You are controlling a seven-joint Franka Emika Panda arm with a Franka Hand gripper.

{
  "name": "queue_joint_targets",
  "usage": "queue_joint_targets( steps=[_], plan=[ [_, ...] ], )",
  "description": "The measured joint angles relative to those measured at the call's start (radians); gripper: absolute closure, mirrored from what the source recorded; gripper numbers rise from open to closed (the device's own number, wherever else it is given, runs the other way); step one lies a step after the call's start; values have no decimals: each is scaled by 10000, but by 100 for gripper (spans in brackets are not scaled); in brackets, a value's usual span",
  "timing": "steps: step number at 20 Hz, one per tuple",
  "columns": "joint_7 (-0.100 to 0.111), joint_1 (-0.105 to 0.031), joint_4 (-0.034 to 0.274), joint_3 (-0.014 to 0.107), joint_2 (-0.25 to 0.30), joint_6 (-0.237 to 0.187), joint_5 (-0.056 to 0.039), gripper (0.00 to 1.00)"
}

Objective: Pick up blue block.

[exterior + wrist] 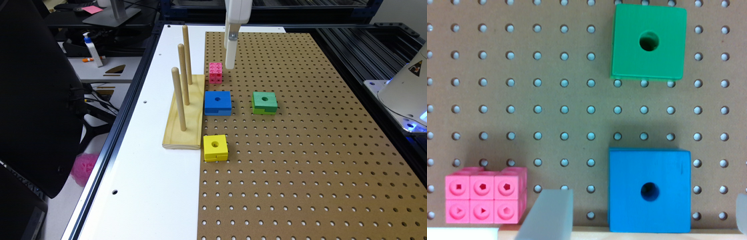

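Brown pegboard (300,150) covers most of the surface, w/ a white strip (146,160) along the exterior view's left and black framing around it. Office clutter in bg: black chair (36,100), monitor stand, white bottle w/ blue cap (90,49). Wooden base (185,115) w/ 3 upright dowels sits on the white strip, its edge right against the pegboard edge. Blue block (218,103) lies flat on the pegboard, touching or just beside that base, round hole up, notch visible on the side facing the camera. Green block (265,102) same shape, well apart toward the exterior view's right, roughly level w/ blue. Yellow block (215,147) nearer the camera, just beside the base's near corner. Pink cube cluster (215,72) sits beyond the blue block, close but not touching. Tool (230,56) hangs above the board, tip just beside the pink cluster on the exterior view's right, off the blue block, nothing held. Wrist view: blue block (649,190) between the two grey finger pads, one finger (549,215) on the pink cluster (483,196) side, the other barely at frame edge; jaws spread wide, released. Green block (649,42) further out in the same line, clear gap between it and blue. Robot base w/ blue LEDs (408,96) at the exterior view's right edge.
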Motion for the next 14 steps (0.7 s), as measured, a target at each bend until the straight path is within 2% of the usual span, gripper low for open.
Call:
queue_joint_targets(
  steps=[3, 8, 14],
  plan=[
    [0, 0, -41, 0, 102, 40, 0, 0],
    [0, 3, -63, 7, 877, 792, -1, 0],
    [67, 5, 28, 160, 951, 840, -1, 0]
  ],
)
